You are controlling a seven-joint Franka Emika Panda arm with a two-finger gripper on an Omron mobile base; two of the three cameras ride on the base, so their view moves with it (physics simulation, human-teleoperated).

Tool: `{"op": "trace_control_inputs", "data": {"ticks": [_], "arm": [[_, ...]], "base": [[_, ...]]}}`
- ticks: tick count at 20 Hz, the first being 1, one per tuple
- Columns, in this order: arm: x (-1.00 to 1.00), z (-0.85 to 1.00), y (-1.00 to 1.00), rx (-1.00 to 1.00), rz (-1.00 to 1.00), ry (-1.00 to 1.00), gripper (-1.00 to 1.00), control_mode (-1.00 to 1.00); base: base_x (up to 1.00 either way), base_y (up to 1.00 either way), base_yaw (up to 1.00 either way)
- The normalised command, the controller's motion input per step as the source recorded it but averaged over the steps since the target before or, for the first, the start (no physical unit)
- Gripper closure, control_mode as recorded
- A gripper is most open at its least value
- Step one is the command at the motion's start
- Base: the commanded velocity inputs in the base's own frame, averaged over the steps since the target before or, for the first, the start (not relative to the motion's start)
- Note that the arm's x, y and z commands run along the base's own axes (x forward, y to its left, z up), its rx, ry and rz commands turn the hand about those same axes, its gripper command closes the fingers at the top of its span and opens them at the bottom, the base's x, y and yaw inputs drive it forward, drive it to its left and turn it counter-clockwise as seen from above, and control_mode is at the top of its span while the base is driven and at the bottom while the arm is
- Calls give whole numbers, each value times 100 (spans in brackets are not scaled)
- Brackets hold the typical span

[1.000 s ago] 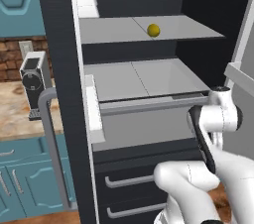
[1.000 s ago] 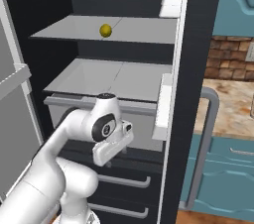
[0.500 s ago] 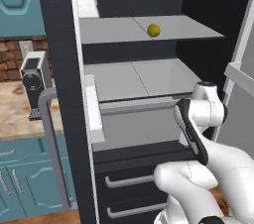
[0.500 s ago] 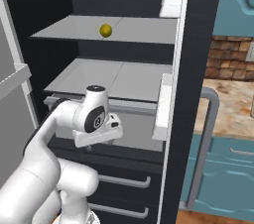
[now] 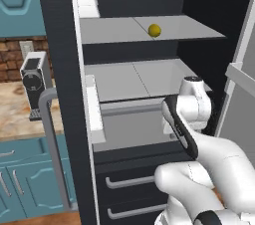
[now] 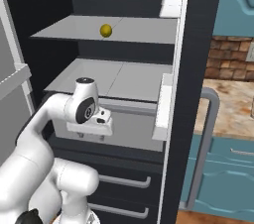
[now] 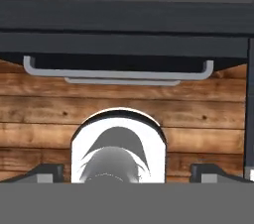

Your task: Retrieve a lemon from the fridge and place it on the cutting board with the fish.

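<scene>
The lemon [image 5: 154, 30] [image 6: 105, 30] is a small yellow ball lying on the upper grey shelf of the open black fridge [image 5: 60, 69] [image 6: 198, 44]. My gripper [image 6: 89, 134] hangs well below it, in front of the lower shelf's front edge, pointing down. In the hand view the gripper [image 7: 127, 171] is open, its dark fingertips [image 7: 44, 171] wide apart with nothing between them, over the wooden floor. The cutting board and the fish are out of view.
Two black drawers with grey bar handles [image 5: 134, 181] [image 6: 119, 181] [image 7: 119, 74] sit under the shelves. The fridge door's long grey handle [image 5: 50, 134] [image 6: 203, 139] stands beside a marbled counter [image 5: 15, 109] [image 6: 233, 94] over teal cabinets. The other door [image 5: 239, 84] stands open.
The hand has risen and swung left, closer to the front of the fridge's lower shelf. The jaws stayed open. The lemon has not moved.
</scene>
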Motion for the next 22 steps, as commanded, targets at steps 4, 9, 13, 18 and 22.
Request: {"op": "trace_control_inputs", "data": {"ticks": [4,9,13,18,22], "arm": [[1,27,5,3,4,-56,-100,-100],[1,69,-1,7,0,-50,-100,-100],[-2,100,18,-1,-6,-32,-100,-100],[-10,100,13,-2,-7,-13,-100,-100],[-41,100,5,0,-3,-17,-100,-100]], "base": [[0,0,0],[0,0,0],[0,0,0],[0,0,0],[0,0,0]]}}
